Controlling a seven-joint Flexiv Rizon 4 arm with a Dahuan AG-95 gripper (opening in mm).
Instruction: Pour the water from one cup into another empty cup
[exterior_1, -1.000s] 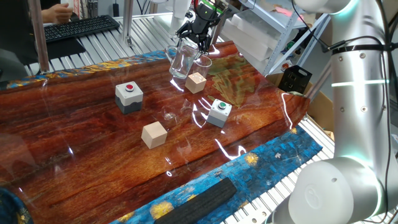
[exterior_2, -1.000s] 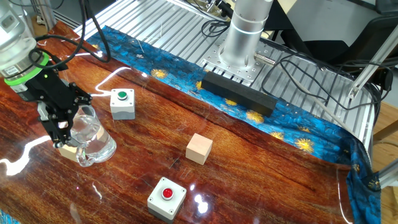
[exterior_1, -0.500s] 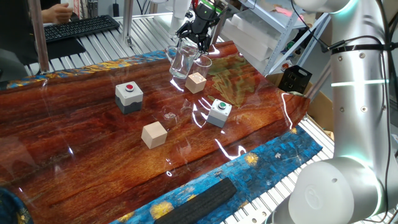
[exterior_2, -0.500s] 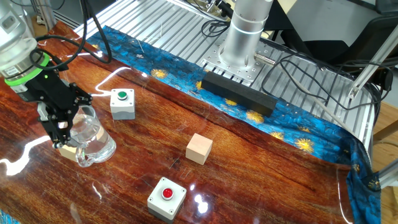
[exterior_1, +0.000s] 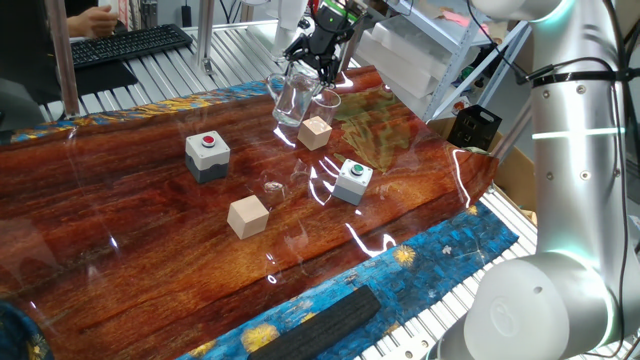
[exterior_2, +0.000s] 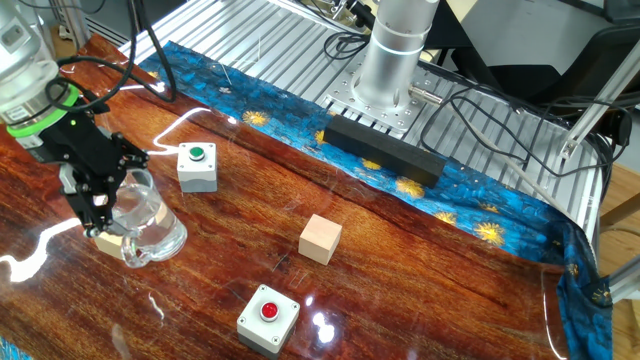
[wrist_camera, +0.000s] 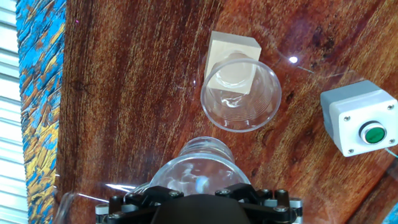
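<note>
My gripper (exterior_1: 314, 60) (exterior_2: 98, 198) (wrist_camera: 195, 194) is shut on the clear glass mug (exterior_1: 293, 96) (exterior_2: 142, 220) (wrist_camera: 198, 167), one finger on each side of its wall. The handle points away from the arm. I cannot make out water for certain through the glints in the glass. The smaller handleless clear cup (exterior_1: 327, 98) (wrist_camera: 241, 93) stands upright on a wooden cube right next to the mug, just ahead of it in the hand view. In the other fixed view the mug and hand hide it.
A green-button box (exterior_1: 352, 180) (exterior_2: 197, 166) (wrist_camera: 364, 127) sits near the cups. A red-button box (exterior_1: 207, 155) (exterior_2: 268, 318) and a second wooden cube (exterior_1: 248, 216) (exterior_2: 320, 239) lie further out. A black bar (exterior_2: 380, 152) lies on the blue cloth by the arm's base.
</note>
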